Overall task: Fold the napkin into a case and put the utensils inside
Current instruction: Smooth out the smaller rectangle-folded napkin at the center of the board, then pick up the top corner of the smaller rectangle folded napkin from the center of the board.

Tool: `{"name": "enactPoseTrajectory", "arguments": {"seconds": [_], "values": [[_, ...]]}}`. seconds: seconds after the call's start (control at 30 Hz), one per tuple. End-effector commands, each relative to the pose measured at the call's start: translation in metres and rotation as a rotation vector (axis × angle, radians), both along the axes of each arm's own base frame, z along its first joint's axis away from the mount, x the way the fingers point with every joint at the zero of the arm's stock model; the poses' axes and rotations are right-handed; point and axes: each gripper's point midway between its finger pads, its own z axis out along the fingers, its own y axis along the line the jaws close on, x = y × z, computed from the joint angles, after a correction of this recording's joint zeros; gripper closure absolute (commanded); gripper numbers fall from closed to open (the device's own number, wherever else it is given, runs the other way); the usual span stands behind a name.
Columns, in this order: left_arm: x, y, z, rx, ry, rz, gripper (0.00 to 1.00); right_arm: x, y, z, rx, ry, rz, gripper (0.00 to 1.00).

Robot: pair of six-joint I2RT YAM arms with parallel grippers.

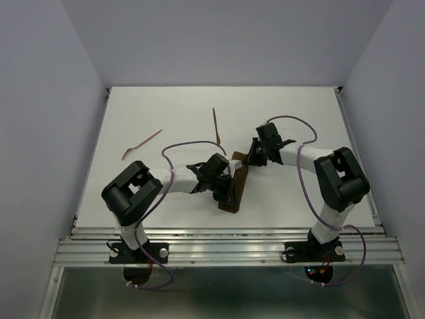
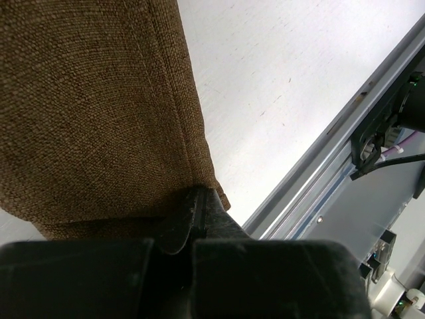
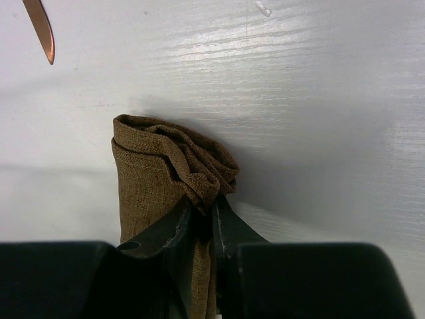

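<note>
The dark brown napkin [image 1: 237, 183] is folded into a narrow strip between my two grippers at the table's middle. My left gripper [image 1: 224, 193] is shut on its near end; in the left wrist view the cloth [image 2: 93, 106] fills the upper left and the jaws [image 2: 199, 199] pinch its edge. My right gripper [image 1: 254, 157] is shut on the far end; the cloth [image 3: 153, 176] bunches above its jaws [image 3: 202, 209]. Two reddish-brown utensils lie on the table: one [image 1: 141, 144] at the left, one [image 1: 216, 125] at the middle back. A utensil tip [image 3: 40, 26] shows in the right wrist view.
The white table [image 1: 299, 119] ends at a metal rail [image 1: 226, 249] along the near edge, also in the left wrist view [image 2: 332, 146]. Grey walls enclose the back and sides.
</note>
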Motion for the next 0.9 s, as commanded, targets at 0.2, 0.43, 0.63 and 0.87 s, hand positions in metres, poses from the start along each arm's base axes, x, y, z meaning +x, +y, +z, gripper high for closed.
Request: {"name": "enactPoseTrajectory", "arguments": {"seconds": [0.2,0.43,0.63,0.87], "values": [[0.005,0.007,0.016,0.036,-0.063,0.014,1.00,-0.003,-0.002,-0.007,-0.008,0.000,0.027,0.98],[0.024,-0.014,0.110,-0.183,-0.136,0.019,1.00,-0.002,-0.002,0.001,-0.006,-0.017,0.036,0.76],[0.057,-0.005,0.125,-0.115,-0.212,0.095,0.84,-0.003,-0.005,0.011,-0.010,-0.034,0.028,0.10],[0.071,-0.009,0.128,-0.109,-0.228,0.122,0.80,-0.013,-0.020,0.030,-0.036,-0.074,-0.014,0.06]]}}
